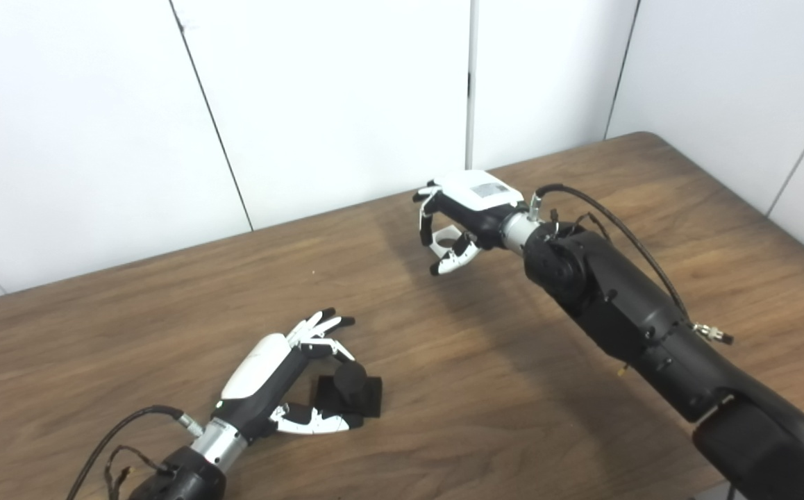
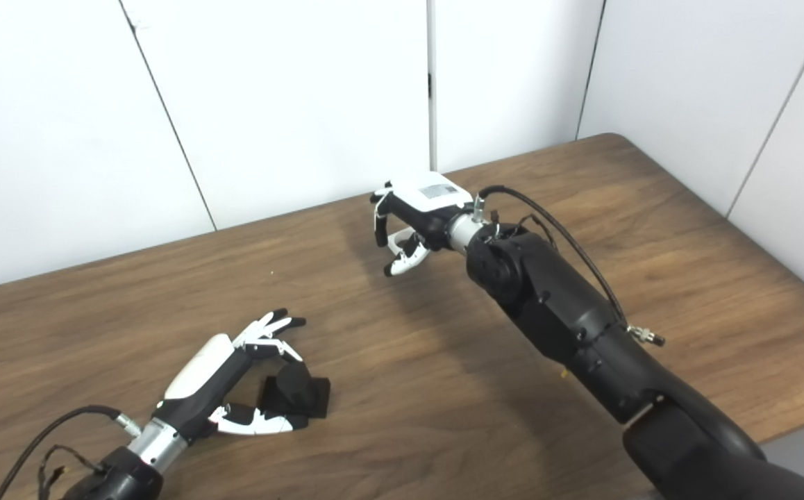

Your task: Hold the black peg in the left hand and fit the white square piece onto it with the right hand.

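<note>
The black peg point(image 1: 350, 387), a short cylinder on a square black base, stands on the wooden table point(image 1: 444, 389) at the lower left. My left hand point(image 1: 284, 371) is open around it: the fingers point(image 1: 324, 326) spread above its far side and the thumb lies along the base's near edge. The white square piece point(image 1: 446, 240), with a round hole in it, sits farther back near the table's middle. My right hand point(image 1: 468, 212) is curled over it, fingers on its left side and thumb on the near side. I cannot tell whether the piece is off the table.
White wall panels point(image 1: 339, 104) stand right behind the table's far edge. The table's right corner point(image 1: 652, 139) lies beyond my right arm. Loose cables point(image 1: 603, 215) loop off both wrists.
</note>
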Action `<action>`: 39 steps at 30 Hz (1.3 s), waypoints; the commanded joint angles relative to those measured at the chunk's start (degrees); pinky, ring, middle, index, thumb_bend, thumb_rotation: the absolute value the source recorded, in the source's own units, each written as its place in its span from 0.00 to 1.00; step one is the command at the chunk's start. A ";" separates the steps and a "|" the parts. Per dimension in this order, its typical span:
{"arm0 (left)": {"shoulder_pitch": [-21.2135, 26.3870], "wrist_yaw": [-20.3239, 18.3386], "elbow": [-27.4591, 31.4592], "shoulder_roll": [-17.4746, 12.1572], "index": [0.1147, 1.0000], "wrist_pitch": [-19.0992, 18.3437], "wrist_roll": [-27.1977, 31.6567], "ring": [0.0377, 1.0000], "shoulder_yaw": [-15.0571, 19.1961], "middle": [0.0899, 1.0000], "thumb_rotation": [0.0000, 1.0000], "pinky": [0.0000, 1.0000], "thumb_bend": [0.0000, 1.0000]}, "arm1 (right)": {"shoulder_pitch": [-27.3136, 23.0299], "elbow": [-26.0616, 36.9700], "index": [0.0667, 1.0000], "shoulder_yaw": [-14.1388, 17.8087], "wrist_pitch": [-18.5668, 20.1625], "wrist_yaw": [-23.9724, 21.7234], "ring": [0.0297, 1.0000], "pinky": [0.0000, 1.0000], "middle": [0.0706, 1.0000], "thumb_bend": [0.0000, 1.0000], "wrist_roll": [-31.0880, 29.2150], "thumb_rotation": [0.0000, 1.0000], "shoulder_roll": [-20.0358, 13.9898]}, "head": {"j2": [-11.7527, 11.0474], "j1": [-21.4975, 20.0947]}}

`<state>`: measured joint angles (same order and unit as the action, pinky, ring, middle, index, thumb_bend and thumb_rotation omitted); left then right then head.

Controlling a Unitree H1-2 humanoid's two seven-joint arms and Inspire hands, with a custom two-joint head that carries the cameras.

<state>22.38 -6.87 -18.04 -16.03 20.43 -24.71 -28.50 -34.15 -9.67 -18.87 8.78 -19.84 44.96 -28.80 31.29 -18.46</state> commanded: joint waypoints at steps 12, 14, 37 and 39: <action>-2.25 -2.45 -2.75 -1.59 0.43 -3.24 -5.12 1.00 -1.31 0.92 0.08 1.00 0.52 | -8.41 -6.35 0.85 -2.18 2.65 -5.59 1.00 0.95 1.00 0.80 3.54 0.24 -1.47 | -0.04 0.31; -2.24 -2.40 -2.72 -1.58 0.43 -3.36 -5.33 1.00 -1.37 0.92 0.08 1.00 0.52 | -8.80 -7.12 0.84 -2.35 2.48 -5.45 1.00 0.95 1.00 0.79 3.69 0.23 -1.37 | -0.01 0.37; -2.91 -2.60 -1.51 -1.98 0.43 -3.80 -5.59 1.00 -1.30 0.92 0.07 1.00 0.52 | -15.37 -20.14 0.77 -7.82 -0.76 -2.59 0.98 0.94 0.94 0.75 5.99 0.26 -1.22 | 0.28 1.06; -3.00 -2.54 -1.41 -1.97 0.43 -3.73 -5.55 1.00 -1.24 0.92 0.08 0.99 0.52 | -15.94 -21.63 0.76 -8.06 -0.95 -2.02 0.97 0.94 0.94 0.75 5.83 0.26 -0.87 | 0.37 1.18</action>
<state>21.85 -6.58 -17.65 -15.90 20.18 -24.94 -28.24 -46.73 -30.53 -27.05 8.19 -23.85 49.83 -29.03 31.64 -17.23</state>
